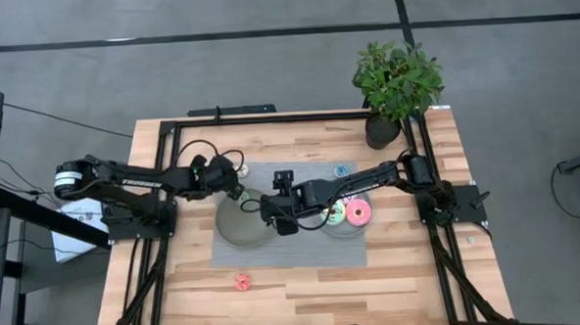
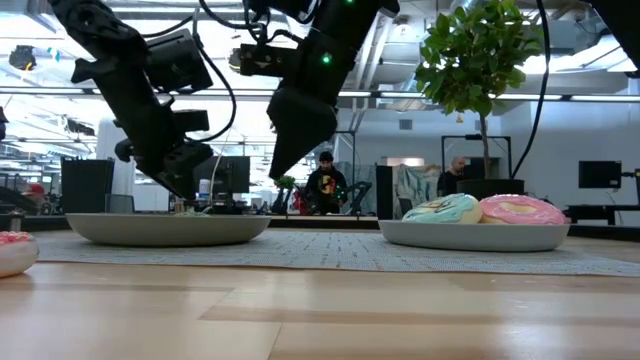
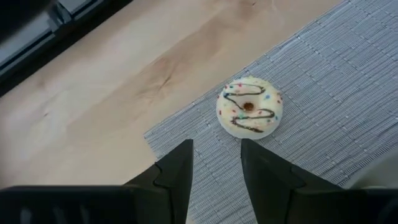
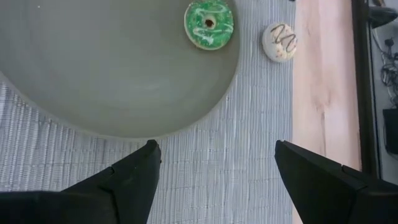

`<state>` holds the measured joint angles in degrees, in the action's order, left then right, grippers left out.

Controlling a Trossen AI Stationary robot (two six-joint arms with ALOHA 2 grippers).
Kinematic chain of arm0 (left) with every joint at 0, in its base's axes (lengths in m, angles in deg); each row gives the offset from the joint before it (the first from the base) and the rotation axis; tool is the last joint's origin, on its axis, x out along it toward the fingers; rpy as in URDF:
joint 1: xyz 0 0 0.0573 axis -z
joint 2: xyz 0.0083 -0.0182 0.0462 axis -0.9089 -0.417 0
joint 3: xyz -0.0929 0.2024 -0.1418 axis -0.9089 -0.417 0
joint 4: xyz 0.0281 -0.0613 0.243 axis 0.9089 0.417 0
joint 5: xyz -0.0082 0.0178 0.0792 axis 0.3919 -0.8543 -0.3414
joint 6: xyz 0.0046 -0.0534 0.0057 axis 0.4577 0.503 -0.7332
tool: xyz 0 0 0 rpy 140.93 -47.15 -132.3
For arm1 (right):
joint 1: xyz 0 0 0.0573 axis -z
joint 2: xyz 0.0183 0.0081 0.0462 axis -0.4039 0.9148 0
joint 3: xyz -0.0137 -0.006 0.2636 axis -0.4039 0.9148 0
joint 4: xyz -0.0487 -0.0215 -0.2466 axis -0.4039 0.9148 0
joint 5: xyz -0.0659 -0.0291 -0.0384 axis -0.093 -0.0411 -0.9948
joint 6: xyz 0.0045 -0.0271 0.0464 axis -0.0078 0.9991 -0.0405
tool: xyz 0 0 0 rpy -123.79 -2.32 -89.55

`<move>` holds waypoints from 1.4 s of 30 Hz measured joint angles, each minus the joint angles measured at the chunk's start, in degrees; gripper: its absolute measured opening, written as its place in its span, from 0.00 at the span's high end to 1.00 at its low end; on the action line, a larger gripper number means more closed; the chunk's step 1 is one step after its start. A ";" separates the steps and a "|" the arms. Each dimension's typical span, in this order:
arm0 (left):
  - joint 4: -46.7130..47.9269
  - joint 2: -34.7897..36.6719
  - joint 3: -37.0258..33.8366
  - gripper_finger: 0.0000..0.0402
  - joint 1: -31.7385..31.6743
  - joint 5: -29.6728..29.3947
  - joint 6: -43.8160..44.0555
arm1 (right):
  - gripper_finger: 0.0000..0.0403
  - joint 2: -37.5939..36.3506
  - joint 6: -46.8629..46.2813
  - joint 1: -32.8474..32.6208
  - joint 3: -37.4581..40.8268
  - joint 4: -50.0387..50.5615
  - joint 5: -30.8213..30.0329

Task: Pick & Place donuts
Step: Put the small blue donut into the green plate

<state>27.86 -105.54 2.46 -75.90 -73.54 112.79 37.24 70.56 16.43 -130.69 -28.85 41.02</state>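
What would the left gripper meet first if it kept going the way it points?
Probably the small white donut on the grey mat: it lies just ahead of the left gripper, roughly in line with the gap between its open fingers. Depth is hard to judge.

In the low view, a red-sprinkled small donut (image 2: 8, 250) is being cropped by the edge, and the plate rim (image 2: 165, 229) is hiding the green donut.
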 joint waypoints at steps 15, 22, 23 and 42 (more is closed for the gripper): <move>-0.12 -0.02 0.00 0.68 -0.14 -0.03 -0.81 | 0.24 -12.09 -1.97 0.10 16.23 -9.48 -0.31; -1.88 -0.02 0.00 0.68 -0.14 -0.20 -1.12 | 0.24 -25.06 -4.49 -0.03 33.82 -20.94 -0.21; -2.46 -0.04 0.00 0.68 -0.14 -0.15 -1.56 | 0.24 -26.89 -4.89 -0.16 36.14 -22.04 -0.20; -6.62 -0.04 0.00 0.68 -0.14 1.01 -4.76 | 0.24 -58.22 -9.12 -5.01 65.04 -36.80 -0.25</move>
<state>21.24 -105.58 2.46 -76.03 -72.52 108.02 -20.98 61.44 11.42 -65.65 -65.65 40.77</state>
